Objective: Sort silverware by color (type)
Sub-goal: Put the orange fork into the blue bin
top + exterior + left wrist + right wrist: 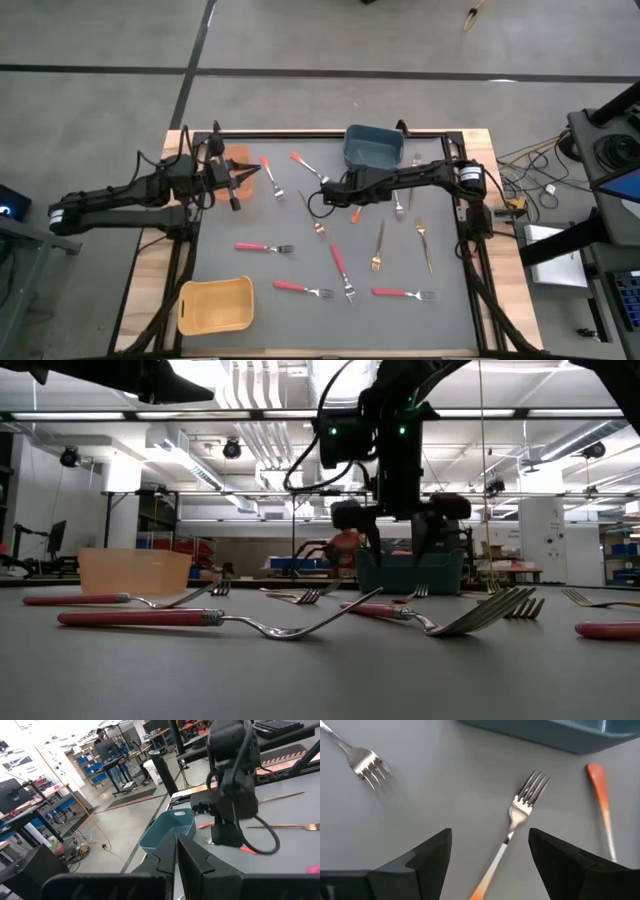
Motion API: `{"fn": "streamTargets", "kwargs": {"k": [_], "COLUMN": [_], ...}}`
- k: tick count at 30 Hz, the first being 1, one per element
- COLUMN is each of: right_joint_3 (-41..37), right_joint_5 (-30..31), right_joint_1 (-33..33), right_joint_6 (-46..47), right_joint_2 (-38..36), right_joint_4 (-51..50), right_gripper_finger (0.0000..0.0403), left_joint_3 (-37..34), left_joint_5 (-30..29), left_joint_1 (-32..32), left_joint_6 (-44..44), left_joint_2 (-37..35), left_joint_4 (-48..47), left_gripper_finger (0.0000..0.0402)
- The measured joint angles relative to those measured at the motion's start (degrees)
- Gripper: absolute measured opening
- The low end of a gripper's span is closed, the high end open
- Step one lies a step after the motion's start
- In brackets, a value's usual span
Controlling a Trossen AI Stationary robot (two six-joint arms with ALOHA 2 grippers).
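Forks lie scattered flat on the grey mat. Red-handled ones (263, 247) are mostly toward the near side, thin gold ones (378, 250) toward the right, and orange-handled ones (305, 165) near the blue-grey bin (373, 147). My right gripper (330, 197) hangs open, pointing down over the mat's middle. In the right wrist view its fingers (490, 837) stand on either side of an orange-handled fork (517, 815) without touching it; the tines point toward the bin. My left gripper (243, 180) is shut and empty beside the orange bin (236, 160), above the mat.
A yellow bin (213, 305) sits at the mat's near left corner. A second orange-handled fork (599, 790) and another fork's tines (367, 761) lie close to my right gripper. Cables and equipment stand off the table's right side.
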Motion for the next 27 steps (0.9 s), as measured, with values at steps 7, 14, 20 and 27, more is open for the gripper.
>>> {"fn": "streamTargets", "kwargs": {"k": [7, 14, 20, 27], "right_joint_3": [-0.2, -1.2, -2.5, -6.0], "right_joint_5": [-0.2, -0.7, -0.5, 0.2], "right_joint_1": [-0.5, -0.1, 1.0, 2.0], "right_joint_6": [1.0, 2.8, 4.6, 6.9], "right_joint_2": [3.5, 4.2, 3.9, 3.5], "right_joint_4": [0.1, -0.2, 0.2, 3.8], "right_gripper_finger": [0.0255, 0.0251, 0.0249, 0.0247], "left_joint_3": [0.0, 0.0, 0.0, 0.0], "left_joint_5": [0.0, 0.0, 0.0, 0.0], "left_joint_1": [0.0, 0.0, 0.0, 0.0], "left_joint_6": [0.0, 0.0, 0.0, 0.2], "left_joint_2": [0.1, 0.2, 0.5, 2.1], "left_joint_4": [0.0, 0.0, 0.8, 2.1], "left_gripper_finger": [0.0000, 0.0000, 0.0000, 0.0000]}}
